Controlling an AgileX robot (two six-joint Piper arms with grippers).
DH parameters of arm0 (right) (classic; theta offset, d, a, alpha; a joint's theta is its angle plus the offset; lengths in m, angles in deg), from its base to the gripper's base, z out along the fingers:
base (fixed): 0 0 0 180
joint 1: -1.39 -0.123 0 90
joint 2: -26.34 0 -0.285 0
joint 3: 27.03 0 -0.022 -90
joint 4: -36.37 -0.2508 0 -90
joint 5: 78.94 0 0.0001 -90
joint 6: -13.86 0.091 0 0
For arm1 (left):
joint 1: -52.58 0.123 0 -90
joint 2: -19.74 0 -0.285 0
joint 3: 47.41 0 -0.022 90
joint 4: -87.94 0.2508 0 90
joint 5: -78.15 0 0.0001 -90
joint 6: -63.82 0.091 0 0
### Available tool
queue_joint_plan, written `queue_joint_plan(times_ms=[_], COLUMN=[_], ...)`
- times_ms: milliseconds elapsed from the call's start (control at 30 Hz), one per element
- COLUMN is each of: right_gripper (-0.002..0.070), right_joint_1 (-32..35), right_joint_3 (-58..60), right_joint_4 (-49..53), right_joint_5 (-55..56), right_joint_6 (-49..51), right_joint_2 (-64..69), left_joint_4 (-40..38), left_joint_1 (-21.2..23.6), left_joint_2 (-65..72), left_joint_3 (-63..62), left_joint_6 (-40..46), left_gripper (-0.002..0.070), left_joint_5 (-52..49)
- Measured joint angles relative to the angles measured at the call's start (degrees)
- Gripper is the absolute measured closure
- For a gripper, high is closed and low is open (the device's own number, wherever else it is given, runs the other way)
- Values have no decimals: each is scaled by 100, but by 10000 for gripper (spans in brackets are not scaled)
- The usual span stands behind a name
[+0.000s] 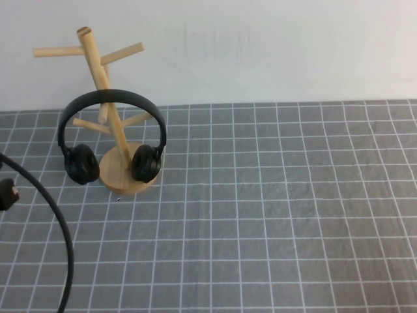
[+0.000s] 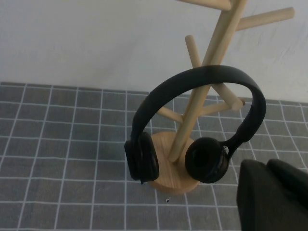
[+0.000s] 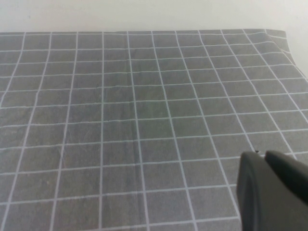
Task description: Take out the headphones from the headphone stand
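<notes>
The black headphones (image 1: 81,163) hang on the light wooden headphone stand (image 1: 93,52) at the far left of the table. The headband arches across the slanted pole and the ear cups hang on either side of it, down by the round disc base (image 1: 120,177). In the left wrist view the headphones (image 2: 207,160) and the stand (image 2: 211,48) are straight ahead. My left gripper (image 2: 267,164) is shut and empty, high above the table and well back from the headphones. My right gripper (image 3: 263,155) is shut and empty over bare cloth, away from the stand.
A grey checked cloth (image 1: 273,208) covers the table and a white wall stands behind it. A thin black robot cable (image 1: 62,228) curves along the front left. The cloth's far right edge (image 3: 284,36) shows in the right wrist view.
</notes>
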Motion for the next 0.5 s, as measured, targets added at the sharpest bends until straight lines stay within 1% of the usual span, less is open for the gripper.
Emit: queue_joint_plan(times_ms=[267, 500], right_gripper=[682, 682], right_joint_1=[0, 0], right_joint_3=[0, 0], right_joint_4=[0, 0], right_joint_5=[0, 0], right_joint_6=[0, 0], right_joint_2=[0, 0], left_joint_4=[13, 13], left_joint_1=[0, 0], left_joint_2=[0, 0], left_joint_3=[0, -9], left_joint_6=[0, 0], left_gripper=[679, 679], left_joint_5=[-57, -337])
